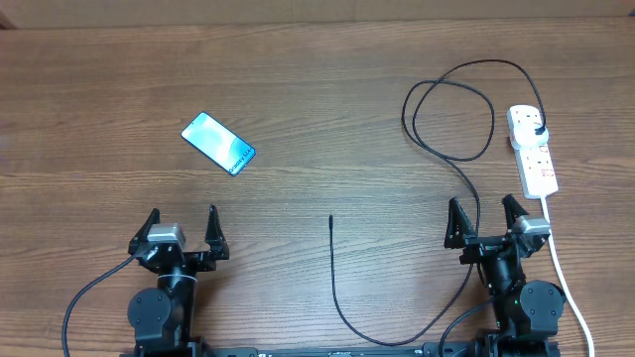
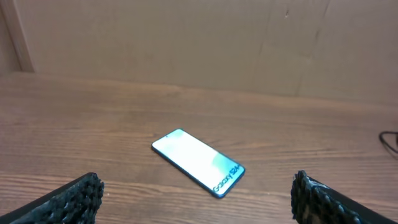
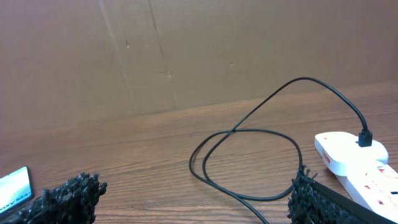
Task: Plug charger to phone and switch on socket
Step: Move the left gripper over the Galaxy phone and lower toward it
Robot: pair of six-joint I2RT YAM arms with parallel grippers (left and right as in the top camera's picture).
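The phone (image 1: 218, 143) lies flat on the table at the left, screen up, lit light blue; it also shows in the left wrist view (image 2: 198, 162). The white socket strip (image 1: 534, 151) lies at the far right, with the white charger in its far end. The black charger cable (image 1: 451, 119) loops left of the strip, runs down past my right gripper, and curves along the near edge to its connector tip (image 1: 330, 218) at the centre. My left gripper (image 1: 182, 230) is open and empty, near the phone. My right gripper (image 1: 486, 219) is open and empty over the cable.
The strip's thick white cord (image 1: 568, 283) runs down off the near right edge, beside my right arm. A brown cardboard wall (image 3: 186, 56) stands behind the table. The table top is bare wood (image 1: 337, 119).
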